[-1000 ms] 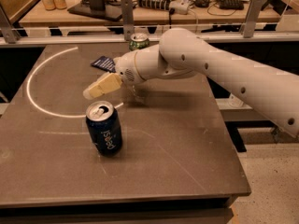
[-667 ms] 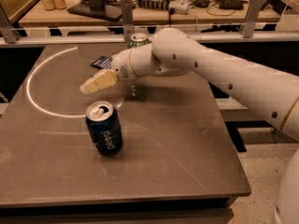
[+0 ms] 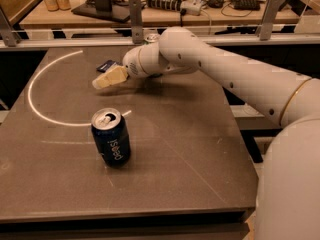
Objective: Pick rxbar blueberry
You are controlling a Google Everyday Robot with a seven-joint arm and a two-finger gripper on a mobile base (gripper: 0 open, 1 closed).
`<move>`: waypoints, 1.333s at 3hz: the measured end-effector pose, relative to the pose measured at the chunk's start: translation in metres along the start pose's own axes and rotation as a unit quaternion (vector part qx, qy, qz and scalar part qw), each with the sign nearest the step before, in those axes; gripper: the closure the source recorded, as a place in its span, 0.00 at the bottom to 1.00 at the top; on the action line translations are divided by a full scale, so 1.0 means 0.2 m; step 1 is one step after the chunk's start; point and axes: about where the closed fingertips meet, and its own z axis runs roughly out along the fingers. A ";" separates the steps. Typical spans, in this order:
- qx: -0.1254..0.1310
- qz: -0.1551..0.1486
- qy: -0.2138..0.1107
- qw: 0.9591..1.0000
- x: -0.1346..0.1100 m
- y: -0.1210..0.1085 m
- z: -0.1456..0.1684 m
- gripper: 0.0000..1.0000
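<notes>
– Claw (image 3: 111, 77) is hanging low over the far left of the worktop (image 3: 190, 149), and the bar (image 3: 106, 65) is lying flat just behind its tip, partly hidden by it. Is it gripping anything?

– Nothing that I am seeing; the bar is looking as if it is resting on the surface. How far the claw is parted I cannot tell (it is showing as one pale wedge from here).

– So what is the step asking for?

– I am judging it as the final approach. The bar is thin and flat, so the claw is needing to come down almost to the surface and close across the narrow width, not the length. A wrapper like that is probably going to be slick and yielding, so a centred, firm squeeze is mattering more than speed.

– Any neighbours worrying you?

– The green can (image 3: 151, 36) is standing behind the arm (image 3: 225, 79), near the bar, with only its top peeking out; a wide swing of the wrist is risking a knock. The Pepsi can (image 3: 111, 138) is standing upright well apart, toward the near side.

– And the surface?

– Dark grey, matte, faintly scuffed, with a thin white arc (image 3: 35, 104) curving across it. The bar's navy is standing out against that, while the arm's cream shell is looking smooth and rounded.
</notes>
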 end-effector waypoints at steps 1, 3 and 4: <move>0.011 -0.003 -0.008 1.000 0.01 -0.11 0.02 0.00; 0.005 -0.033 -0.004 0.999 0.02 -0.20 0.03 0.48; -0.004 -0.056 -0.001 0.998 0.00 -0.21 0.02 0.70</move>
